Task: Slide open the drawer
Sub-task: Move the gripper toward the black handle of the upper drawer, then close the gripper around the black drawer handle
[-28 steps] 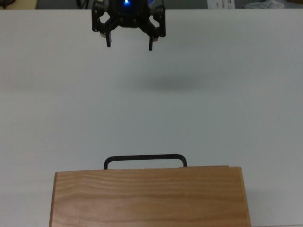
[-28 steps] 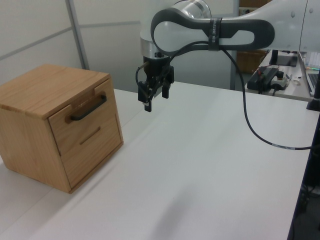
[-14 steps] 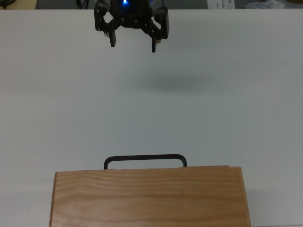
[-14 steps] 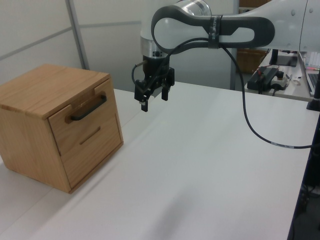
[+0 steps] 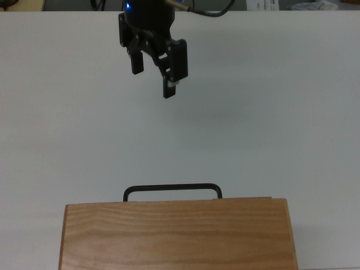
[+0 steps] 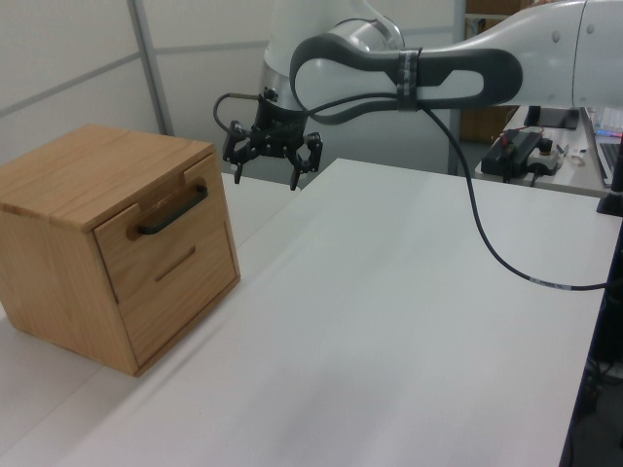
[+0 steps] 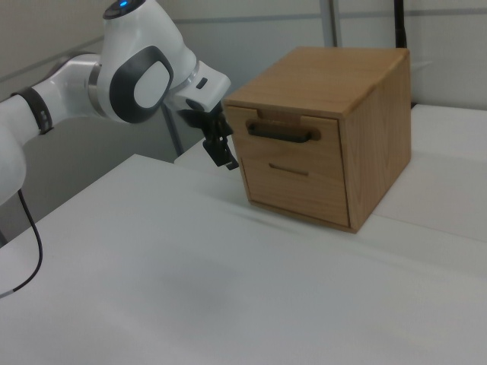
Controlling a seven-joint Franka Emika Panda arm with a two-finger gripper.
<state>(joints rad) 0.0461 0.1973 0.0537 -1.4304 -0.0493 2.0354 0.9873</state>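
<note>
We see the gripper hanging above the white table with its two fingers spread apart, holding nothing. In the top view it sits well clear of the black bar handle, bare tabletop between them. The left view and right view show what the top view cannot: the drawer closed flush in the front of the wooden cabinet, with a second panel below. In the right view, the gripper hovers just beside the cabinet's front edge.
</note>
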